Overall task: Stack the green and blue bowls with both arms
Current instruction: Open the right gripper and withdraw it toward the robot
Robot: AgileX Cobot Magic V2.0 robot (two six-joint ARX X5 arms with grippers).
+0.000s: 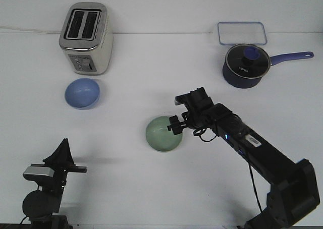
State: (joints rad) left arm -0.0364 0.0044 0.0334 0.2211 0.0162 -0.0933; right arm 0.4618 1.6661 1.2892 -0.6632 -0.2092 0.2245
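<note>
White lettering is seen on the glass lid of the saucepan (pixel 246 65), but it is too small to be read; a white label on the right arm (pixel 252 140) is likewise illegible. The green bowl (pixel 164 133) is set near the table's (pixel 151 188) centre, with the right gripper (pixel 175 124) placed at its right rim; the gripper is open and the rim is not pinched. The blue bowl (pixel 83 93) is set well apart to the left, just in front of the toaster (pixel 86 38). The left gripper (pixel 63 151) is held low at the near left, pointing up, apart from both bowls; it is closed, holding nothing. A clear lidded container (pixel 242 33) is shown behind the saucepan.
</note>
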